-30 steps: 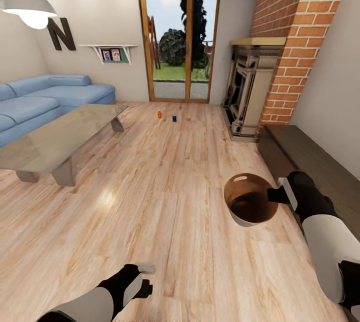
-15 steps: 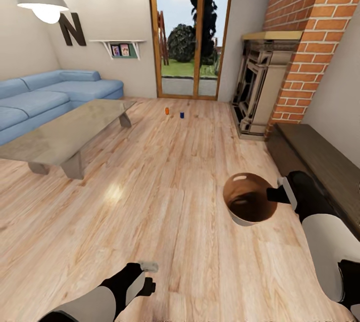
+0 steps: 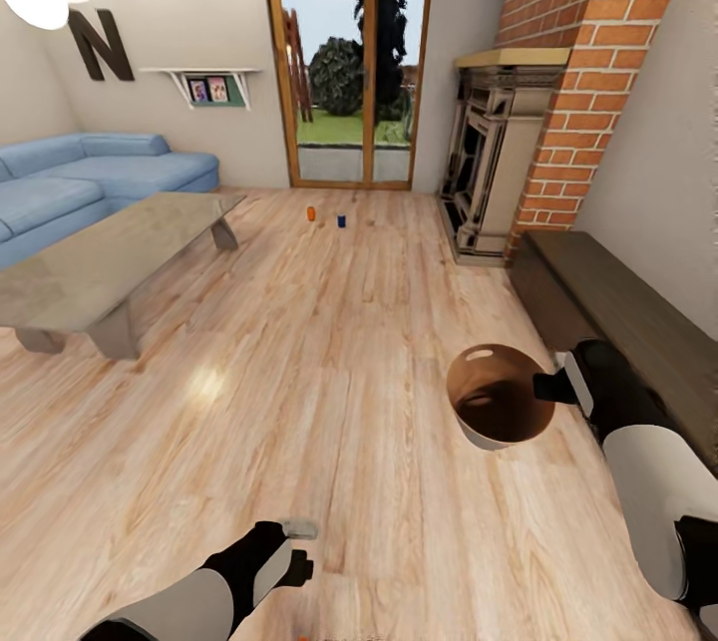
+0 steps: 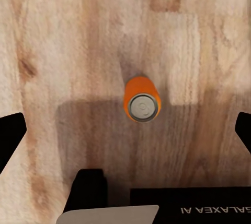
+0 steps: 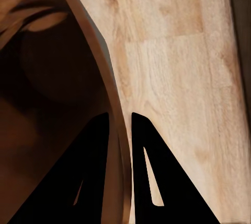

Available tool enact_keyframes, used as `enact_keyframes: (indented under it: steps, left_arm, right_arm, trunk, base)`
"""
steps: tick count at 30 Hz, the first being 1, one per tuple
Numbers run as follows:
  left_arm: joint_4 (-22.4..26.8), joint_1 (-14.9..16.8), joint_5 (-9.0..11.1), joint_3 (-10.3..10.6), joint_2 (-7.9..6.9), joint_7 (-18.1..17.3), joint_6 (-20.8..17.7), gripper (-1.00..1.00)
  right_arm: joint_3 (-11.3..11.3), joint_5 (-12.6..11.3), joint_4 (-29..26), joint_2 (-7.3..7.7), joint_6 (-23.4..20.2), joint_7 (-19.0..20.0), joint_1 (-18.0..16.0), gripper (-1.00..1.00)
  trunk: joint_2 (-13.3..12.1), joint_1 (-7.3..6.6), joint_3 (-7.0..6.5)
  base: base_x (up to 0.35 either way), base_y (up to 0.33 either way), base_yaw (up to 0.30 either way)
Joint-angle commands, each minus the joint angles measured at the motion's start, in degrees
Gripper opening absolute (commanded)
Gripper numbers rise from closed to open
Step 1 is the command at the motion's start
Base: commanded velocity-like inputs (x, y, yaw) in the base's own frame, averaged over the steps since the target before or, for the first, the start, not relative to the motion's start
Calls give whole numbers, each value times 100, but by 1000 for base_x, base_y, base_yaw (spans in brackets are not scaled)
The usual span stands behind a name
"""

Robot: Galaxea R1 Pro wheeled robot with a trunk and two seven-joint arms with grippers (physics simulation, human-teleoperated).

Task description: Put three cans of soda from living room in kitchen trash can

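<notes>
Rolling across the living room, the view has swung right since a moment ago, so the sofa (image 3: 100, 172) and glass doors (image 3: 349, 63) sit differently while both arms hold as before. The right gripper (image 5: 119, 130) stays clamped on the bin (image 3: 499, 410) rim. The left gripper (image 4: 125, 130) hangs spread wide above an orange can (image 4: 141, 99) standing on the floor (image 3: 329, 372), likely the next pickup. Another orange can (image 3: 311, 213) and a blue can (image 3: 341, 220) wait near the doors.
</notes>
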State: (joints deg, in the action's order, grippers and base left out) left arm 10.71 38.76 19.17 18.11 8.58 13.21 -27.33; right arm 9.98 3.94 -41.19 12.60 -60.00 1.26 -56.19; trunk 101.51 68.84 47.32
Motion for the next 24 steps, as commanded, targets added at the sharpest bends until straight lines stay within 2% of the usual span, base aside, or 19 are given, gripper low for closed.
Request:
enact_keyframes:
  steps: [1, 8, 17, 24]
  left_arm:
    - [0, 0, 0, 0, 1, -1, 0, 100]
    - [1, 0, -1, 0, 3, -3, 0, 100]
    - [1, 0, -1, 0, 3, -3, -6, 100]
    - [1, 0, -1, 0, 3, -38, -9, 100]
  right_arm:
    - [4, -78, -3, -1, 0, 24, -5, -100]
    - [4, -78, -3, -24, 0, 24, -6, -100]
    - [-4, -78, -3, -29, 0, 24, -6, -100]
    - [-167, -78, -3, -29, 0, 24, -6, -100]
  trunk:
    - [42, 22, 25]
    - [323, 176, 205]
    - [684, 373, 448]
    - [965, 527, 638]
  base:
    - [0, 0, -171]
    - [0, 0, -155]
    - [0, 0, -24]
    - [0, 0, -1]
